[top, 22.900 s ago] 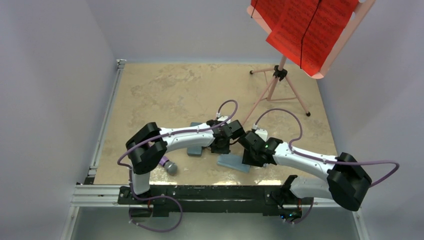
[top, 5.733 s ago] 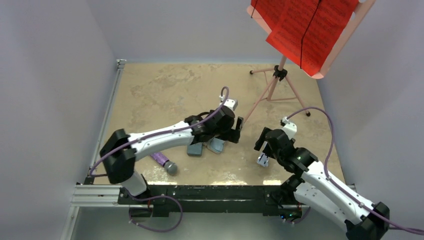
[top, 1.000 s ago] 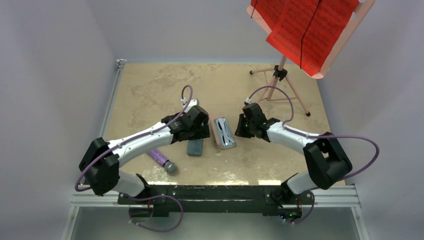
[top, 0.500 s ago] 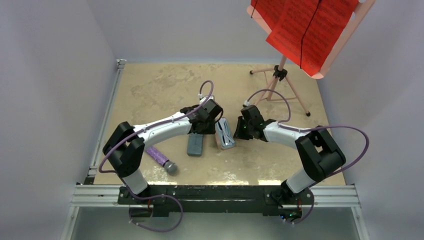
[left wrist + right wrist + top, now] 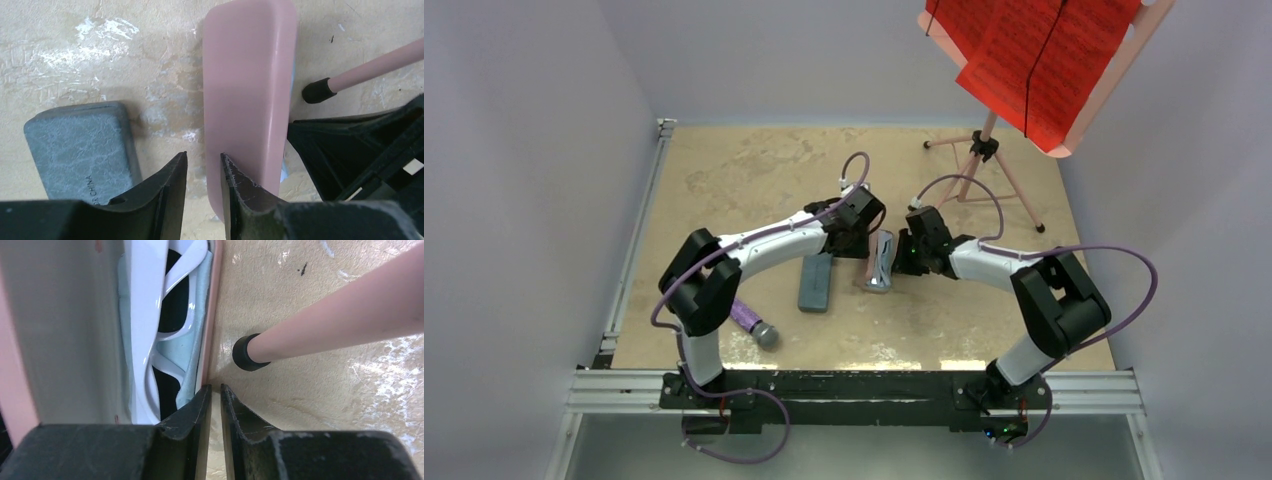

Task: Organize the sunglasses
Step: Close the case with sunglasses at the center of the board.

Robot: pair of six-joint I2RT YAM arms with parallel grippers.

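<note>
— Fingers (image 5: pixel 170 195) on our left gripper (image 5: pixel 203 157) sit almost together, with a thin gap and nothing in it. One of them leans on the outer shell of the pink case (image 5: pixel 250 90). Our right gripper (image 5: pixel 215 387) has its fingers pressed nearly closed too, also empty, with the tips down at the case's opposite long rim.

— So we hold nothing. How far along are we? Start from our side.

— Nearer to us than the pink case lies a purple stick-like thing (image 5: pixel 749 322), which is no part of our job. Then comes the grey case (image 5: pixel 82 145), near the pink case on our left arm's side, lid down. We cannot tell what is in it.

— And the pink case itself?

— It is half folded, with its lid standing steeply over the tray. Inside we see the white sunglasses (image 5: pixel 145 315) lying on a light blue cloth (image 5: pixel 200 340). We judge that pair packed; only the lid is left to bring down.

— The other pair?

— It shows in none of our views. It may be in the grey case, but that is our guess.

— Beyond the pink case?

— The foot (image 5: pixel 245 352) of the music stand (image 5: pixel 984 150) rests just beside the case, on our right arm's side and not touching it. We would mind it while closing.
</note>
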